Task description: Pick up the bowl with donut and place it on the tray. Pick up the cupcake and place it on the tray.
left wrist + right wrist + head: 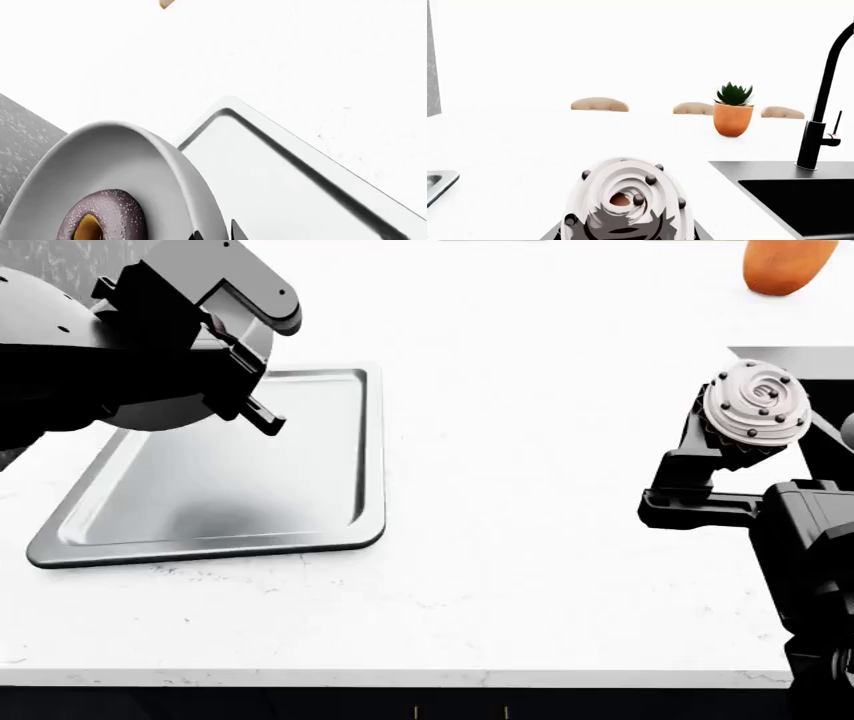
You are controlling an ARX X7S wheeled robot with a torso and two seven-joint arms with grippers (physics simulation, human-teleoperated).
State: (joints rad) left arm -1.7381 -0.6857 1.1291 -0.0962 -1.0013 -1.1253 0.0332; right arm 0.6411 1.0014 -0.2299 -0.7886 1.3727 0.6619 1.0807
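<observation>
One bowl [120, 165], one donut [103, 220], one cupcake [757, 405] and one tray [227, 490] are showing. The left gripper [260, 405] is pinching the bowl's rim and holding it tilted above the tray's far left part, with the donut lying inside the bowl just beside the fingertips. The right gripper [727, 455] is clamping the cupcake by its wrapper, holding it off the white counter [534, 440] well apart from the tray, beside the black sink [800, 200].
</observation>
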